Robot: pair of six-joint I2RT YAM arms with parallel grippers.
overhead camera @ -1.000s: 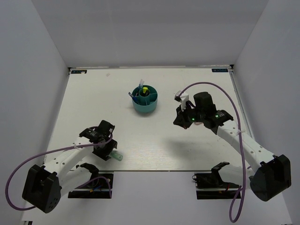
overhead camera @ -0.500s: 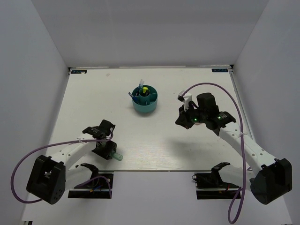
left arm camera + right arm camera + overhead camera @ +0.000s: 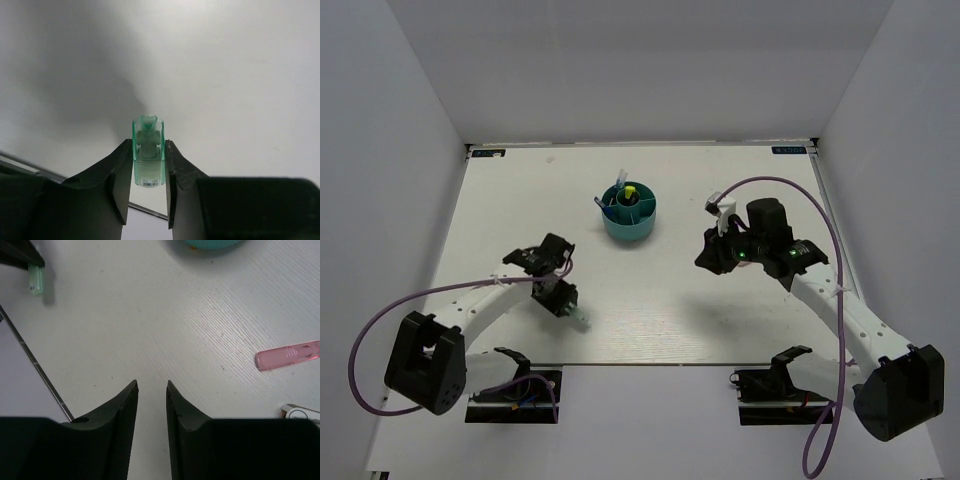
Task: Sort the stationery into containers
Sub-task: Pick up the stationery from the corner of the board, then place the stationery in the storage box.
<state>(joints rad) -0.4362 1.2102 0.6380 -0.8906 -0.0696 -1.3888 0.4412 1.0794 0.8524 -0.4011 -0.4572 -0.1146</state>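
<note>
A mint-green marker (image 3: 148, 150) sits between the fingers of my left gripper (image 3: 148, 152), which is shut on it from both sides. Seen from above, this gripper (image 3: 563, 297) is near the table's front left, with the marker (image 3: 579, 319) sticking out toward the front edge. Whether the marker is off the table I cannot tell. The round teal container (image 3: 630, 216) stands at centre back, holding a yellow-capped marker (image 3: 630, 190) and thin blue pens (image 3: 620, 181). My right gripper (image 3: 151, 386) hangs open over bare table, holding nothing. A pink highlighter (image 3: 287, 355) lies to its right.
A white-edged object (image 3: 301, 413) pokes in at the right edge of the right wrist view. The table's front edge (image 3: 650, 364) runs close in front of the left gripper. White walls enclose the table on the left, back and right.
The left gripper has closed onto the mint-green marker and shifted a little toward the table's middle. The right gripper has gone from shut to open and moved slightly right.
</note>
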